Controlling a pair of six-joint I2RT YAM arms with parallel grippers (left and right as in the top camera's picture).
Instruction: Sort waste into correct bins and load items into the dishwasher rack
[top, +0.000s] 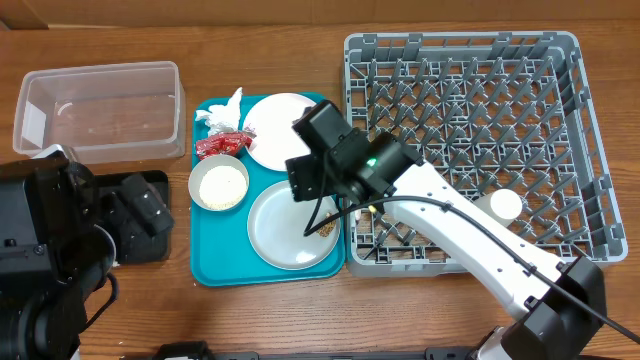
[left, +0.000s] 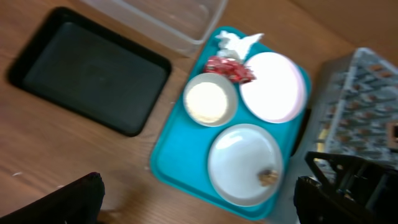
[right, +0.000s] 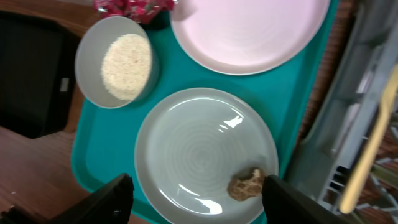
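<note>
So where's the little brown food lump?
The brown lump sits on the pale grey plate, near its lower right rim in the right wrist view, on the teal tray beside the rack.

The wooden table (top: 300, 20) carries a clear tub (top: 100, 68), a black tray (left: 87, 68), a teal tray (top: 215, 255) and a grey rack (top: 462, 42).

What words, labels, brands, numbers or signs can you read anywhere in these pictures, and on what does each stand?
No text here can be read.
On the red wrapper, any print is too blurred to read.
On the clear tub, a pale patch on one wall shows nothing legible.
</note>
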